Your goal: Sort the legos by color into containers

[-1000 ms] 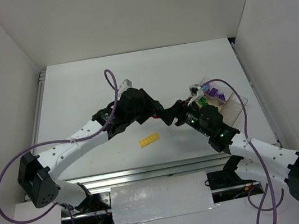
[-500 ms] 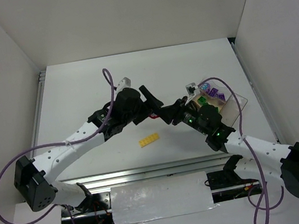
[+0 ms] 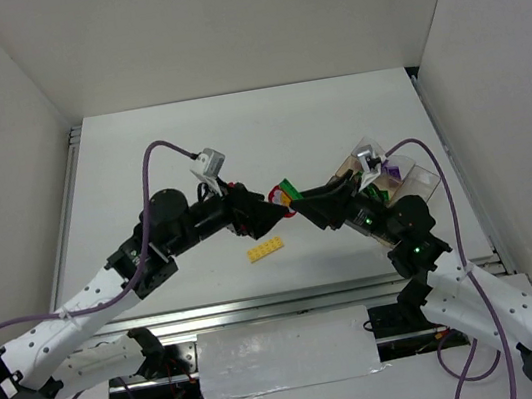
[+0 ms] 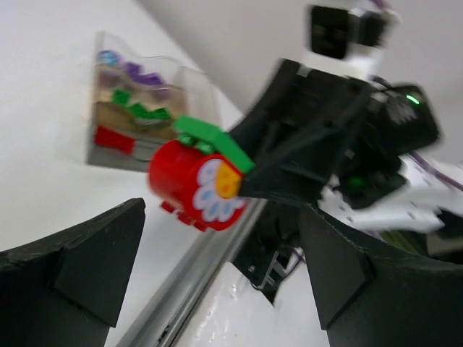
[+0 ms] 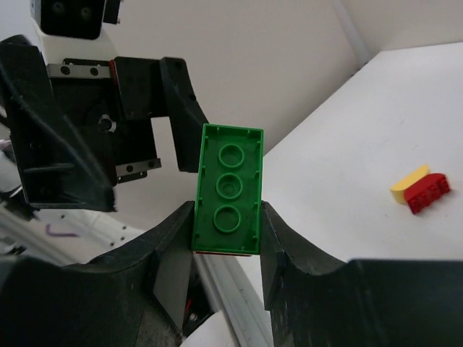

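Green-topped lego stack in right hand, clear of wide left hand.

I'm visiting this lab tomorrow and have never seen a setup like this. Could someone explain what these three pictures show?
These are two robot arms bolted to a white table, each ending in a two-finger gripper. The wide picture comes from a fixed camera overhead. The other two come from cameras on the wrists, so each shows its own black fingers. On the table lie a flat yellow plate, yellow and red bricks lying together, and a clear organizer box with sorted bricks in its compartments: purple, green and red kept apart. The right gripper is shut on a green brick that is joined to a red round piece. The left gripper faces it, open wide and holding nothing.
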`<state>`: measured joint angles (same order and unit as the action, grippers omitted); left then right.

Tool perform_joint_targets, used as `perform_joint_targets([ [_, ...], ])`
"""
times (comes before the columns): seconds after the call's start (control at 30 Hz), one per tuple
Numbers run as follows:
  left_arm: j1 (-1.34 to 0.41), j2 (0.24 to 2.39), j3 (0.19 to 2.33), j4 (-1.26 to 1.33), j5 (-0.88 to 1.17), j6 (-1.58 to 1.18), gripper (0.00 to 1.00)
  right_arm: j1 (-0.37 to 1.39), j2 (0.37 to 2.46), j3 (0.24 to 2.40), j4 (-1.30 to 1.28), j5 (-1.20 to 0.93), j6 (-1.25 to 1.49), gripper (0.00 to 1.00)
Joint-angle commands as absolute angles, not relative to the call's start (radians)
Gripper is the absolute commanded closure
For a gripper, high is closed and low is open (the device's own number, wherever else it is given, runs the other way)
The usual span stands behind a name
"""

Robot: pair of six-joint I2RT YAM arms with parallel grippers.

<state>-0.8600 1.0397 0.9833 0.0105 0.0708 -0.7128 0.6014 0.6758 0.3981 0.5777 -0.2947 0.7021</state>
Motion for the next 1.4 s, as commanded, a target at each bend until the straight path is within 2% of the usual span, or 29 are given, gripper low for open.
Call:
perform_joint_targets([
  [0.0,-0.864,0.977,0.913,0.257,0.352,-0.554,0.01,0.589,0.638,0.437,0.567,-0.449,0.735,1.0],
  [0.13,-0.864,0.971,0.893,0.356,0.515,-0.567,0.0,0.588,0.637,0.463,0.609,-0.555,0.775,1.0],
  [0.27,-0.864,0.996,0.894,0.384,0.558,-0.58,0.02,0.588,0.626,0.472,0.649,-0.592,0.792,1.0],
  [0.77,-0.864,0.979,0.933,0.212,0.367,-0.514,0.05,0.589,0.58,0.453,0.718,-0.732,0.742,1.0],
  [0.97,-0.864,0.951,0.93,0.198,0.341,-0.502,0.06,0.589,0.526,0.451,0.6,-0.611,0.686,1.0],
  [1.1,-0.864,0.948,0.911,0.261,0.408,-0.509,0.06,0.589,0.567,0.459,0.656,-0.687,0.712,1.0],
  [1.33,-0.865,1.026,0.907,0.379,0.632,-0.546,0.31,0.589,0.621,0.468,0.773,-0.707,0.755,1.0],
  [1.37,-0.864,1.032,0.904,0.402,0.644,-0.549,0.4,0.588,0.624,0.471,0.776,-0.707,0.753,1.0],
])
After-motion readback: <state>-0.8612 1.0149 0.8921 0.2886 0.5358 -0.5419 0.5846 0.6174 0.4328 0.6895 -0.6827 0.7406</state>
